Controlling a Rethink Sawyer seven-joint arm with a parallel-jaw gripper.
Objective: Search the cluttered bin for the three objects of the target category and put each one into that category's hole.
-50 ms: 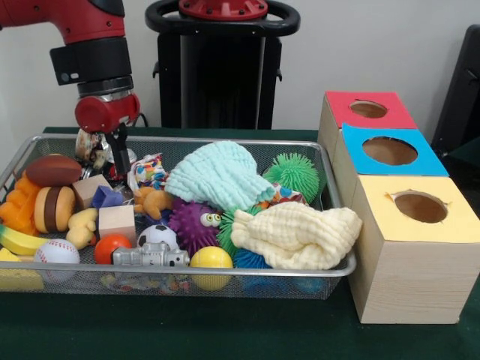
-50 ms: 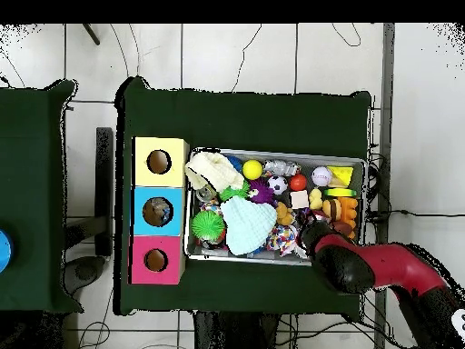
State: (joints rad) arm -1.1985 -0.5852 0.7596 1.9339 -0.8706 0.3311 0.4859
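A wire bin (image 1: 341,264) holds a jumble of toys. In the front view my gripper (image 1: 114,159) hangs low over the bin's far left corner, among small toys beside a brown football (image 1: 52,169); I see nothing held in it. Near the front lie a baseball (image 1: 56,251), an orange ball (image 1: 111,247), a soccer ball (image 1: 157,235) and a yellow ball (image 1: 211,258). A mint cloth (image 1: 217,176) and a yellow cloth (image 1: 296,236) cover the middle and right. In the overhead view the gripper shows at the end of the red arm (image 2: 368,265).
Three boxes with round holes stand right of the bin: red (image 1: 367,109), blue (image 1: 389,151), yellow (image 1: 420,207). Also in the bin are wooden blocks (image 1: 118,221), a burger toy (image 1: 54,208), a banana (image 1: 19,241), a purple spiky ball (image 1: 192,223) and a green one (image 1: 292,172).
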